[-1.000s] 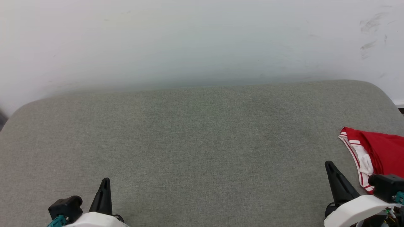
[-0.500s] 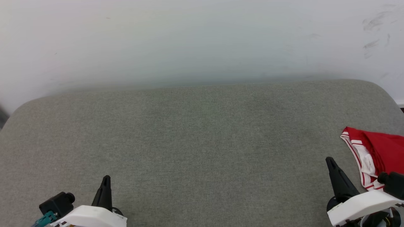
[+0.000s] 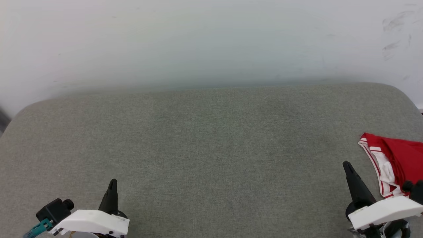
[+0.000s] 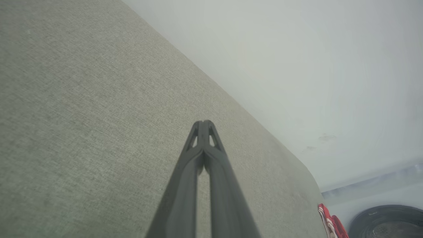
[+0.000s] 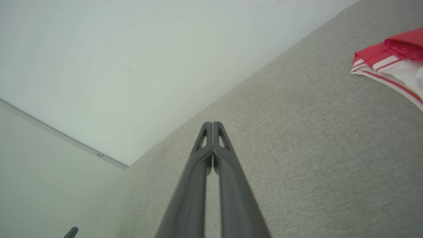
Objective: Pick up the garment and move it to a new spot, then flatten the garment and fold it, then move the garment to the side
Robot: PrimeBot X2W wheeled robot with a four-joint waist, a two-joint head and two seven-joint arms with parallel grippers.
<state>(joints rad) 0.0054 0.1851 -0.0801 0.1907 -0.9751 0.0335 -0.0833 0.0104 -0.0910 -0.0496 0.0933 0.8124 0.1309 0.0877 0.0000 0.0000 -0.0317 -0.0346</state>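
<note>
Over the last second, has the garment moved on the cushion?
No. The garment drifts slightly right together with the wall scuffs, so the camera turned, not it.

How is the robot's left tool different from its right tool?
The right tool sits close beside the red and white garment. The left tool has bare grey padded surface around it. In the head view the left tool points nearly straight up, while the right tool leans leftward. Both are dark, shut and hold nothing.
</note>
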